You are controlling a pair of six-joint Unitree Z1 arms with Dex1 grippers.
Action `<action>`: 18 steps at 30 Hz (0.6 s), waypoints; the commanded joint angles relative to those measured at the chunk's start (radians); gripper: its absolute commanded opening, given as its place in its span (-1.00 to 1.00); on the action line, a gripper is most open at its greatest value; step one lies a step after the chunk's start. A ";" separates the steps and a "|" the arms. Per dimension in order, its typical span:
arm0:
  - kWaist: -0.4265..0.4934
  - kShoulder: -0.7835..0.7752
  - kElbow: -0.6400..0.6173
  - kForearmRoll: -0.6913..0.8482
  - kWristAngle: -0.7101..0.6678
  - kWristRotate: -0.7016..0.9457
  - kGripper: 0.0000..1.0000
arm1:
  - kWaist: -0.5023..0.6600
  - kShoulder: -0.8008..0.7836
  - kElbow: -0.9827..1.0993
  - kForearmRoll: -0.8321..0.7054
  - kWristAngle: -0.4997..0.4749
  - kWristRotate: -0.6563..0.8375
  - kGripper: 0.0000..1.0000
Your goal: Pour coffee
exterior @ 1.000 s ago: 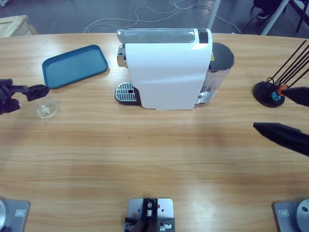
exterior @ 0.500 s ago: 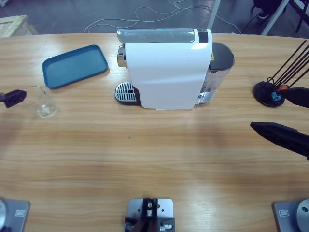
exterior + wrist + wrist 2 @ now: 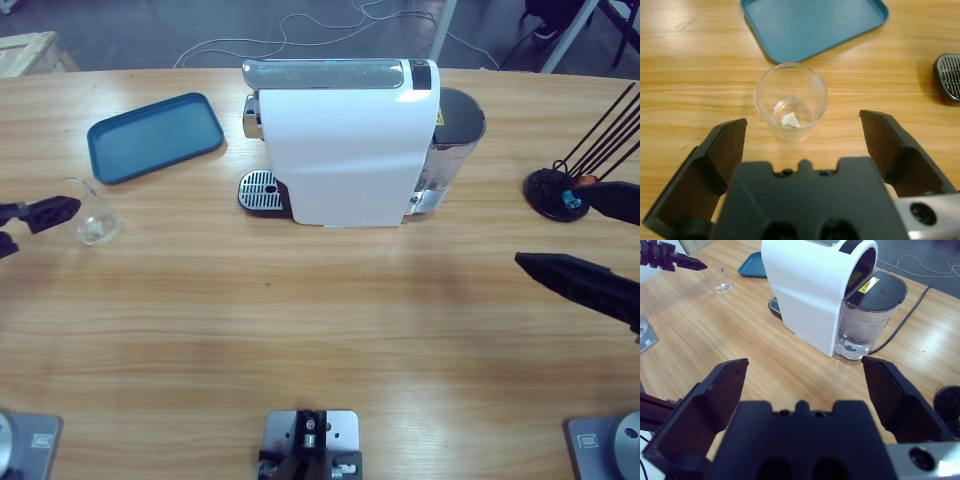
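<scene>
A small clear glass cup (image 3: 95, 214) stands upright on the table, left of the white coffee machine (image 3: 345, 140) and its round drip grate (image 3: 262, 190). My left gripper (image 3: 40, 226) is open at the table's far left, its jaws just short of the cup. In the left wrist view the cup (image 3: 791, 100) stands ahead of the left gripper (image 3: 802, 122), centred between the jaws, with a white scrap at its bottom. My right gripper (image 3: 550, 228) hangs open over the right side of the table. It faces the machine (image 3: 815, 285) and holds nothing.
A blue tray (image 3: 155, 135) lies behind the cup, left of the machine. The machine's water tank (image 3: 455, 130) is at its right end, with a cable running off behind. A black stand with thin rods (image 3: 555, 195) sits at the far right.
The left gripper drew back to the left away from the cup, then came partway back toward it. The right gripper crept slightly left. The cup stayed put.
</scene>
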 commanded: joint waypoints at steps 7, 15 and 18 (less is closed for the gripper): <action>0.113 0.241 0.030 -0.176 -0.084 0.016 0.92 | 0.007 -0.005 0.050 -0.007 -0.012 0.013 1.00; 0.135 0.334 0.028 -0.246 -0.084 0.015 0.92 | 0.007 -0.008 0.055 -0.007 -0.019 0.013 1.00; 0.143 0.377 0.027 -0.278 -0.084 0.016 0.92 | 0.007 -0.013 0.058 -0.007 -0.025 0.013 1.00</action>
